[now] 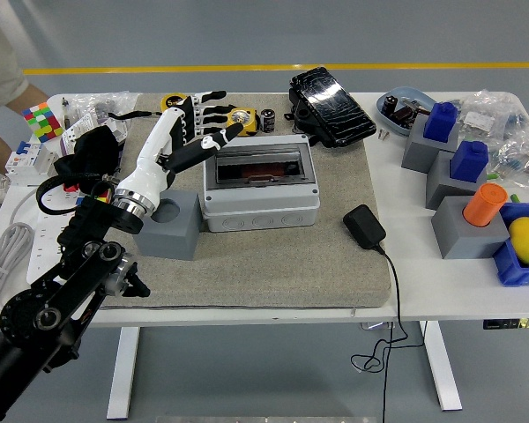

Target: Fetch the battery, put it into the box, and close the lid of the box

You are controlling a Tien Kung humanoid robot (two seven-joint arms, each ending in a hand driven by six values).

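The grey box [260, 207] stands in the middle of the grey mat [273, 264], its dark recessed top [260, 165] facing up. A glossy black lid-like panel [331, 106] lies behind its right corner. A small black cylindrical battery [268, 120] stands upright on the mat just behind the box, next to a yellow tape measure [240, 117]. My left hand [207, 119], white wrist and black fingers, hovers over the box's rear left corner, left of the battery. Its fingers are spread and hold nothing. The right hand is out of view.
A grey block with a round hole [172, 227] sits against the box's left side, under my forearm. A black power adapter [364, 226] with its cable lies to the right. Grey blocks with blue and orange pieces [463, 176] crowd the right. A person [0, 62] is at the top left edge.
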